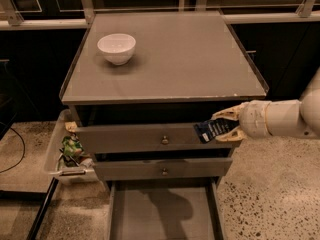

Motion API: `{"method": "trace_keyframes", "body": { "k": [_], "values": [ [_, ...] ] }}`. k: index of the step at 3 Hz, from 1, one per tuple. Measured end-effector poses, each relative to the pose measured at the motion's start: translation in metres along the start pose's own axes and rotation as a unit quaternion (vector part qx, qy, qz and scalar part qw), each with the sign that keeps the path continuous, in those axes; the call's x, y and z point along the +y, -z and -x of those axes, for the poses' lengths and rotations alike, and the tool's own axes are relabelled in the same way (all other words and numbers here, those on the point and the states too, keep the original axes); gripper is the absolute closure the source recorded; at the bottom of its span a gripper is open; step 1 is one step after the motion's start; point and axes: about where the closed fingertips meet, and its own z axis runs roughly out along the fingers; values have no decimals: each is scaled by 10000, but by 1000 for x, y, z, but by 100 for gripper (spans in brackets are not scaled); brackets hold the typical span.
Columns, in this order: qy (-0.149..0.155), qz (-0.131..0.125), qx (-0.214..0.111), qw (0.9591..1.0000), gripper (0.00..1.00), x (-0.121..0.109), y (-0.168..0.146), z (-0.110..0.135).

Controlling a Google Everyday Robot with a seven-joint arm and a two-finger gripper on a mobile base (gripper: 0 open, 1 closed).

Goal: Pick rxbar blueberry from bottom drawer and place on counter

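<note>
Bottom drawer pulled out, plain grey floor showing with a shadow across it. Pale bin left of the cabinet holds crumpled wrappers. White bowl sits on the bench, back-left. Arm comes in from the right, roughly level, just below the bench's front edge. Tool clamped on the rxbar blueberry. Bar is in the air in front of the right end of the top drawer, above the open drawer, not on the bench.
</note>
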Motion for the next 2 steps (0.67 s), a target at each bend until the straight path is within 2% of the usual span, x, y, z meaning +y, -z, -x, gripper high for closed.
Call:
{"method": "trace_keyframes", "body": {
  "k": [1, 2],
  "values": [
    [-2, 20, -12, 10000, 100, 2, -2, 1],
    [74, 45, -102, 9999, 100, 10, -6, 13]
  ]
}}
